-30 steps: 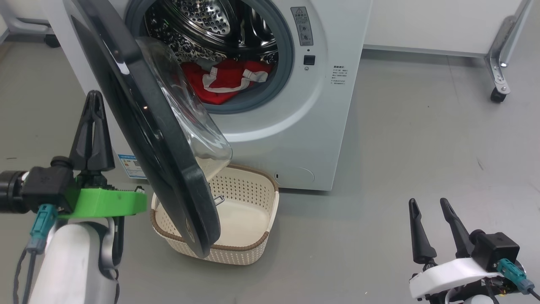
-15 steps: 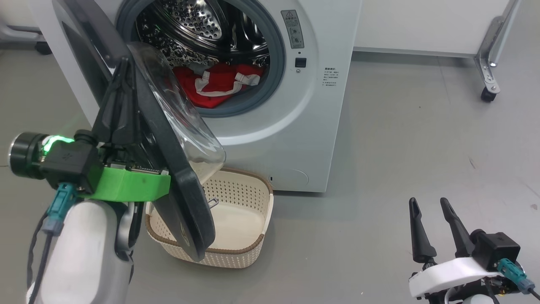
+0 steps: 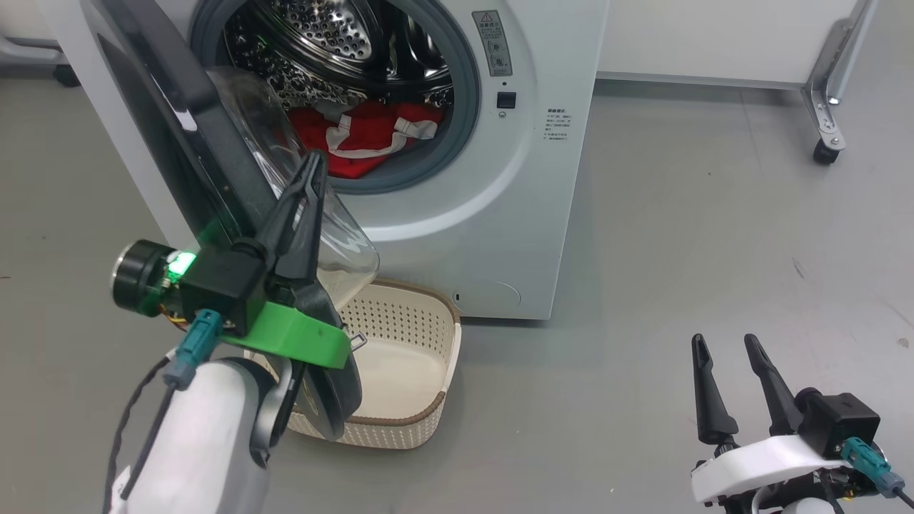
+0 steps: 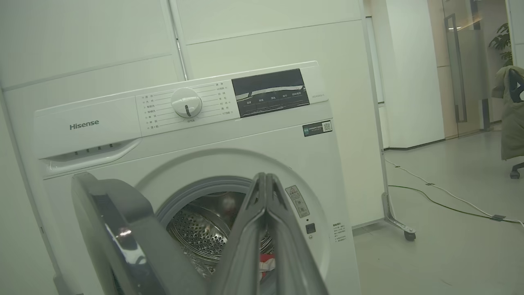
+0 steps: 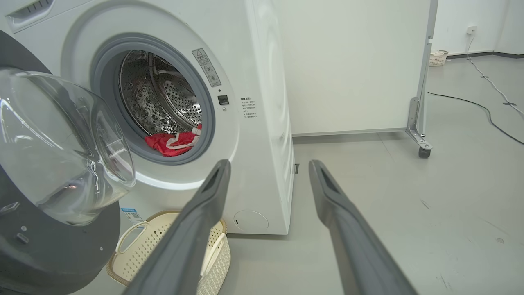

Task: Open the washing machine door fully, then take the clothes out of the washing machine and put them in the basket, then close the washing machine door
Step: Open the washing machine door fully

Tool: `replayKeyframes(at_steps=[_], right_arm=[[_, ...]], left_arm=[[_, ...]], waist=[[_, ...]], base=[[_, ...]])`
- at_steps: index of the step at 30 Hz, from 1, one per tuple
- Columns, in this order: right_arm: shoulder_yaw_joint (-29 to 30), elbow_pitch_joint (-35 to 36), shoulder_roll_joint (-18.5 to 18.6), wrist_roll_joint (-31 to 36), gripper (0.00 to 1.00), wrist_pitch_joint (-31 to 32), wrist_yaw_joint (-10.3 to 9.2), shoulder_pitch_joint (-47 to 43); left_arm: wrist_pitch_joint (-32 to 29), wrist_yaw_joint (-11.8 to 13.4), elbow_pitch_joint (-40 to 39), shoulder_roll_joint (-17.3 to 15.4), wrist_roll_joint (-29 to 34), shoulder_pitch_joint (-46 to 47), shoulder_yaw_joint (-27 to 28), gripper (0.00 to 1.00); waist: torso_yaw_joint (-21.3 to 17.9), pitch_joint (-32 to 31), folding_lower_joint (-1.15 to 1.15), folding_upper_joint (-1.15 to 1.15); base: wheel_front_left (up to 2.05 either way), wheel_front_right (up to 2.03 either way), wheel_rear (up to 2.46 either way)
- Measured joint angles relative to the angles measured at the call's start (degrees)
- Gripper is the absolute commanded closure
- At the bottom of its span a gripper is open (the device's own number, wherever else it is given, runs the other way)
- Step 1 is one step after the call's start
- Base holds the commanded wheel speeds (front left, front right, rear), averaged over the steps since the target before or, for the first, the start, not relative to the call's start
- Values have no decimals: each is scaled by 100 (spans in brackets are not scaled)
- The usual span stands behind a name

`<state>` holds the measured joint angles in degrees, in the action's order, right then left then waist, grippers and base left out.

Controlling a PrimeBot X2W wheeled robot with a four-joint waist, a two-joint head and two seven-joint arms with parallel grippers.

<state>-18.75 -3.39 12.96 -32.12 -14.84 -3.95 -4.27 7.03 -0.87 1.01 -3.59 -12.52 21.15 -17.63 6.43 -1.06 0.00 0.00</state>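
The washing machine (image 3: 500, 214) fills the upper middle of the head view. Its door (image 3: 171, 93) stands partly open to the left, black rim edge-on, glass bowl bulging toward the drum. The clothes (image 3: 364, 146), red with white trim, lie in the drum's bottom. The basket (image 3: 414, 321) sits on the floor under the door's lower edge. My left gripper (image 3: 314, 158) is shut and empty, on the door's inner side in front of the glass bowl, tips pointing at the drum opening. My right gripper (image 3: 722, 344) is open, low at the right. The right wrist view shows the door (image 5: 61, 143), clothes (image 5: 172, 143) and basket (image 5: 131, 246).
A white panel on a metal foot with a caster (image 3: 825, 153) stands right of the washer. Cables (image 4: 450, 205) run over the grey floor farther right, near a draped chair (image 4: 511, 123). Open floor lies between the washer and my right gripper.
My left gripper has swung right, from outside the door's black face to its inner side by the glass bowl. The camera shifted slightly. The right gripper stayed put.
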Motion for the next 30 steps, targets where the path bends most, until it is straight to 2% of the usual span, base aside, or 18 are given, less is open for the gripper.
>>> replayKeyframes(at_steps=[11,30], right_arm=[[54,-38,-64,16,0,0,35,-1],[122,-82,-212,80,0,0,135,-1]], left_arm=[[-345,-120,349,64,-201,-511,-480,100],[-698,-88,1035,78,-646,-930,-677,100]], waist=[[-19,37,0,0],[-116,75,0,0]], base=[[0,0,0],[0,0,0]])
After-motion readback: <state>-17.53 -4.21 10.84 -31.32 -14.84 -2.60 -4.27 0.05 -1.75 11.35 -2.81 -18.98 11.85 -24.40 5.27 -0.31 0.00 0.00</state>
